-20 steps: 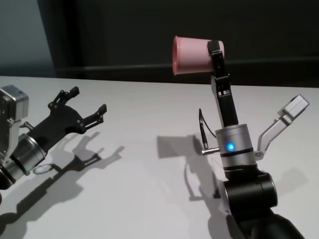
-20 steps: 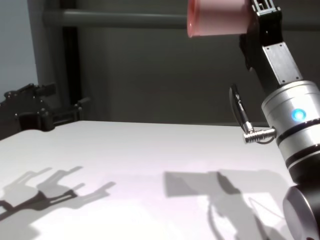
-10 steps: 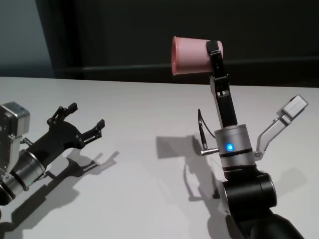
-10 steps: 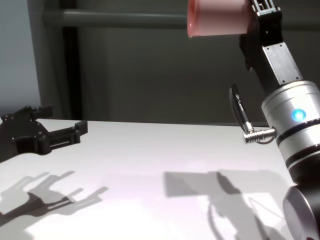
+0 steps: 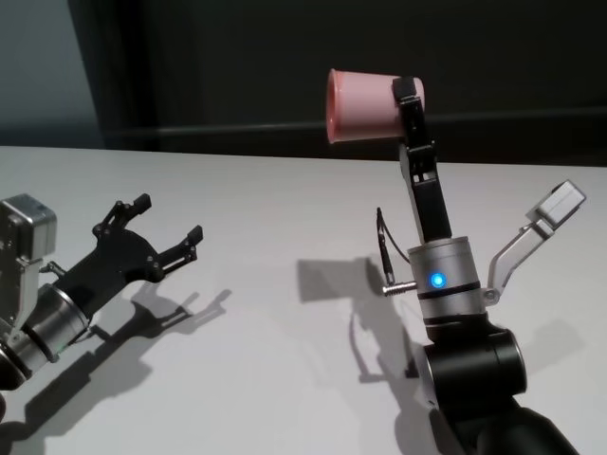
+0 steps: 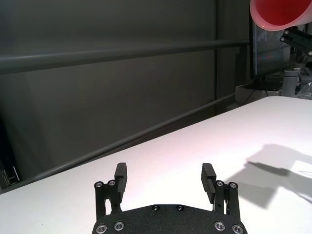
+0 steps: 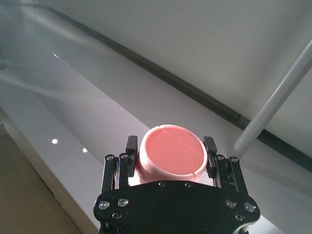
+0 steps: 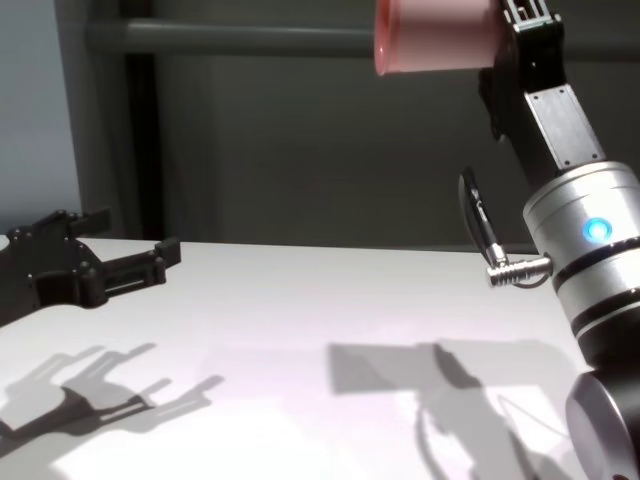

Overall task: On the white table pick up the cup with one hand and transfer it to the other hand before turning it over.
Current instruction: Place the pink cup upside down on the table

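The pink cup (image 5: pixel 365 106) is held high above the white table (image 5: pixel 266 284), lying on its side with its rim toward my left arm. My right gripper (image 5: pixel 410 95), on the arm with the blue light, is shut on the cup near its base. The right wrist view shows the cup's base (image 7: pixel 170 155) between the fingers of the right gripper (image 7: pixel 171 145). My left gripper (image 5: pixel 169 218) is open and empty, low over the table's left side, well apart from the cup. The left wrist view shows the left gripper (image 6: pixel 165 171) and the cup's mouth (image 6: pixel 280 12) far off. The cup (image 8: pixel 435 35) also shows in the chest view.
A dark wall with a horizontal rail (image 8: pixel 230 38) stands behind the table's far edge. The right arm's wrist camera bracket (image 5: pixel 555 207) sticks out to the right. Shadows of both arms lie on the table (image 8: pixel 300 320).
My left gripper has dropped lower toward the table and stayed open. The right arm and the cup have not moved.
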Controlling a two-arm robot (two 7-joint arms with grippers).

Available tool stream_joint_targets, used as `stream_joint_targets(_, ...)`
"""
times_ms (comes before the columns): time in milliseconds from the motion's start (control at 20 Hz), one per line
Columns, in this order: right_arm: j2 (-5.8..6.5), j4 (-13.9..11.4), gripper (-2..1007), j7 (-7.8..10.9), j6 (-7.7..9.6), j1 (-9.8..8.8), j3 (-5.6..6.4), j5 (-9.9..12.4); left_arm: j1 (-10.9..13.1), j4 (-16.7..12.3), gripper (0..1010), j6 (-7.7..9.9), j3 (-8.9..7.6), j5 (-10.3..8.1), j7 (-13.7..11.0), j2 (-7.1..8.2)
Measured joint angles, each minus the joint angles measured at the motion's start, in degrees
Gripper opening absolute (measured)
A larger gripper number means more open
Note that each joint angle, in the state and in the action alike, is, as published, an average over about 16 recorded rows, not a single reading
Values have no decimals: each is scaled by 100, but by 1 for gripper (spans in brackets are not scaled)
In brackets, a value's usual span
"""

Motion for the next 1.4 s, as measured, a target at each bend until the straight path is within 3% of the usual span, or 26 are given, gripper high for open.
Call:
stream_joint_targets(450, 0, 0, 786, 0, 0, 0, 0, 0, -23, 25, 1001, -11, -23, 1, -87, -39)
stream_joint_targets(700, 14, -29, 786, -100, -57, -7, 13, -60, -29, 26, 1001, -10, -21, -1, -84, -38)
stream_joint_targets(1050, 56, -191, 786, -439, -303, -73, 115, -317, -32, 26, 1001, -8, -17, -4, -74, -34)
stream_joint_targets(1400, 180, -550, 786, -981, -644, -201, 294, -809, -35, 26, 1001, -7, -13, -6, -68, -31)
